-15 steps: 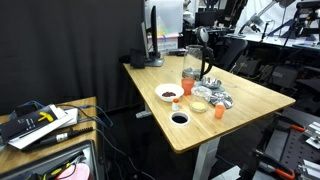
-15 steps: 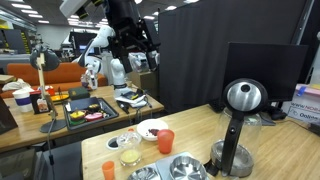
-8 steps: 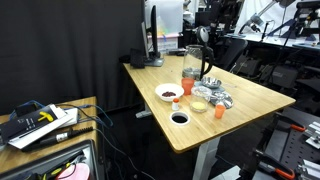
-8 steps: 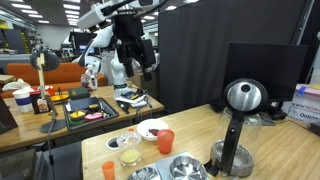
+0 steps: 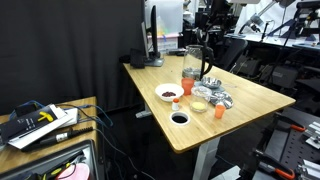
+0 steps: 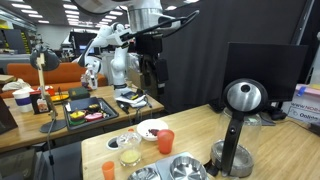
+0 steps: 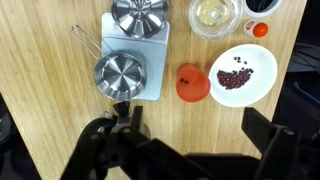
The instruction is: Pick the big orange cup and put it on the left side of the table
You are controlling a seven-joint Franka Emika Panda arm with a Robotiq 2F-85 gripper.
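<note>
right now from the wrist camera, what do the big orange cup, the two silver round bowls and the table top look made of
The big orange cup: likely plastic, somewhat see-through orange-red. The two silver round bowls: probably polished steel, with bright wedge-shaped reflections. The light table top: wood or wood-look laminate, pale with fine straight grain; which one cannot be told.

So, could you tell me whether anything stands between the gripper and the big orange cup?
Nothing visible does. The gripper hangs over the table, and the big cup stands uncovered below, a white bowl close beside it.
</note>
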